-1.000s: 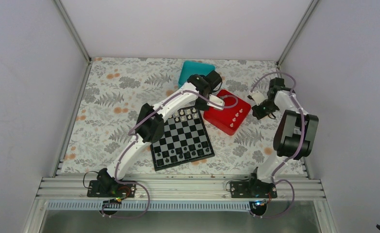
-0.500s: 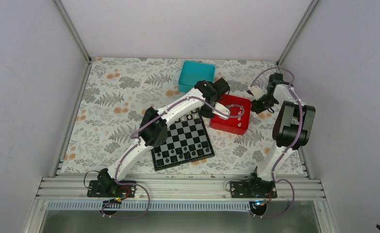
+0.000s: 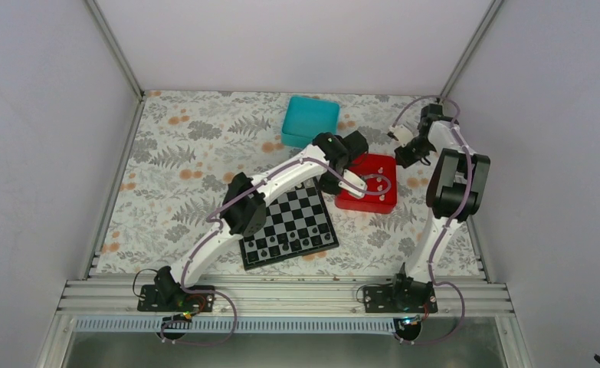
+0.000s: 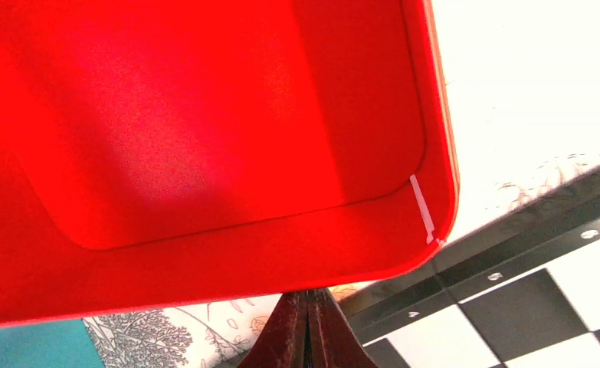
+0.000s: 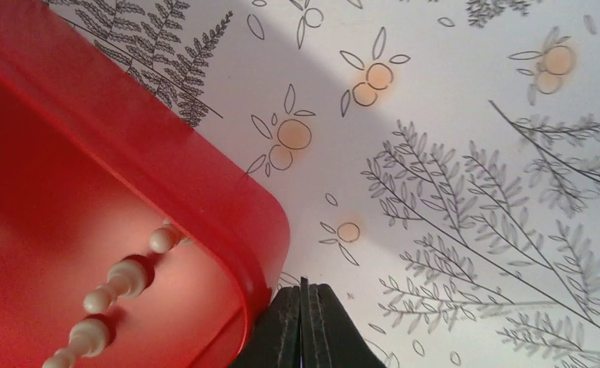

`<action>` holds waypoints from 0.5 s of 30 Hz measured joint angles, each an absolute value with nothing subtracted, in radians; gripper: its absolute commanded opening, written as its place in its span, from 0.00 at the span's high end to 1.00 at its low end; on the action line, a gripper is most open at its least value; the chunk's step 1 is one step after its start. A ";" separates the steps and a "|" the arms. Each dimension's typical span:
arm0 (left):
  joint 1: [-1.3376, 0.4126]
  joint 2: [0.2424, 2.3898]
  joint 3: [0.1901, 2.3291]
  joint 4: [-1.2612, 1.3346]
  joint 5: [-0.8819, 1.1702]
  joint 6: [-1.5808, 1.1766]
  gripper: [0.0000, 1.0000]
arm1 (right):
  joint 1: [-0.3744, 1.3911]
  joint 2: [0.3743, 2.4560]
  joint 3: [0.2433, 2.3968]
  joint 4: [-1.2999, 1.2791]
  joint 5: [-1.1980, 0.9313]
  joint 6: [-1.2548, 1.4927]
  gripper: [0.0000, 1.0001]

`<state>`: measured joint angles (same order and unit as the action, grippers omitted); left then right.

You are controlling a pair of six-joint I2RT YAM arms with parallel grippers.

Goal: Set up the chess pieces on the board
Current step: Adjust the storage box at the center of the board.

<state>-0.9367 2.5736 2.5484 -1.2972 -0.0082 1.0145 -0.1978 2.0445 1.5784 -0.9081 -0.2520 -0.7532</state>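
though chess pieces (image 5: 124, 274) partly cut off, left claw (image 4: 307, 307) and right claw (image 5: 303, 297) pinched together

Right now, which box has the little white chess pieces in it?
The red tray, the one nearer the board: a row of white chess pieces lies inside along its wall. The teal box behind it shows only plain teal.

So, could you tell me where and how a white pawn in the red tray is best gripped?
Probably by its round head, from straight above: the pawns seem upright in a tight row beside the red tray wall, so close across the row, not between neighbours.
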 measured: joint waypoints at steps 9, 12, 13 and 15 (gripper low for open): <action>-0.972 2.563 2.547 -1.325 -0.004 1.018 0.98 | -0.174 2.083 1.622 -0.958 -0.253 -0.762 0.96; -0.983 2.563 2.547 -1.330 -0.004 1.021 0.98 | -0.164 2.083 1.654 -0.979 -0.252 -0.764 0.96; -0.988 2.563 2.547 -1.332 -0.004 1.022 0.98 | -0.159 2.083 1.666 -0.986 -0.252 -0.766 0.96; -0.998 2.563 2.547 -1.336 -0.004 1.025 0.98 | -0.151 2.088 1.688 -0.998 -0.252 -0.767 0.96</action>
<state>-0.9981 2.5626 2.5465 -1.3365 -0.0044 1.0248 -0.1513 2.0880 1.6878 -0.9977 -0.2520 -0.7666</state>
